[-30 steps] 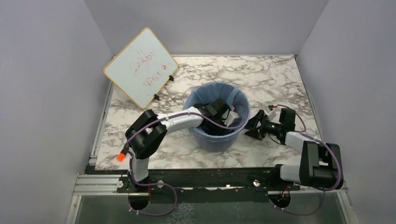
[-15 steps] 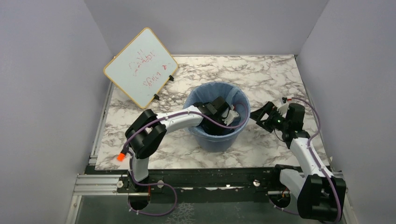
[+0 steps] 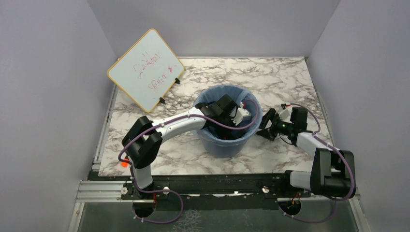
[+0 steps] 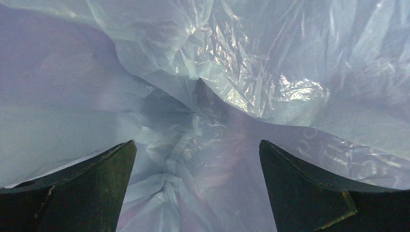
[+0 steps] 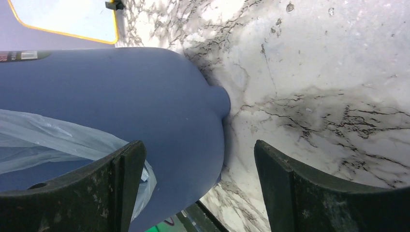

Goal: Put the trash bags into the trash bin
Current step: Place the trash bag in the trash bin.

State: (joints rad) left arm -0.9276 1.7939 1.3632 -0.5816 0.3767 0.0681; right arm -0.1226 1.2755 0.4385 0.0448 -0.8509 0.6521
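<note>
Left gripper (image 4: 197, 145) of mine is wide open inside the crinkly, translucent light-blue trash bag (image 4: 241, 72) lining the blue trash bin (image 3: 227, 145)

Trash bag (image 4: 232, 63) in trash bin (image 3: 227, 147) on table (image 3: 270, 77); board (image 3: 145, 67) behind-left; left gripper (image 4: 196, 145) inside, right gripper (image 5: 198, 145) beside.

1 round, solid blue trash bin (image 3: 227, 146) is seen upright on the marble tabletop (image 3: 290, 77). It is lined by 1 translucent light-blue trash bag (image 4: 217, 72), crinkled inside and draped over the rim.
</note>
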